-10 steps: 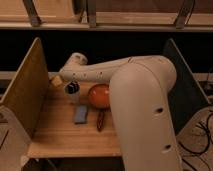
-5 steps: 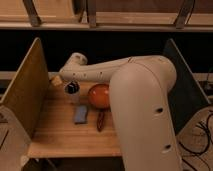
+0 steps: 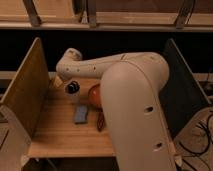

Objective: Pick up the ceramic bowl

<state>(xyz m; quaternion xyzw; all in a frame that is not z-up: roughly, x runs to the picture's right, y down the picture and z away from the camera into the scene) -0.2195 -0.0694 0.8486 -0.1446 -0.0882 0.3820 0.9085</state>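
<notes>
The ceramic bowl (image 3: pixel 94 95) is orange-red and glossy. It sits near the middle of the wooden table (image 3: pixel 60 135), and my big white arm (image 3: pixel 135 100) hides its right side. The arm reaches over it to the back left and bends down there. My gripper (image 3: pixel 64 78) is at the arm's end near the back left of the table, left of the bowl and apart from it. A small white cup with dark contents (image 3: pixel 72 87) stands between the gripper and the bowl.
A flat blue-grey pad (image 3: pixel 81 114) lies in front of the cup. A thin dark reddish object (image 3: pixel 100 121) lies beside the pad, under the arm. A wooden panel (image 3: pixel 25 90) walls the left side and a dark panel (image 3: pixel 182 90) the right.
</notes>
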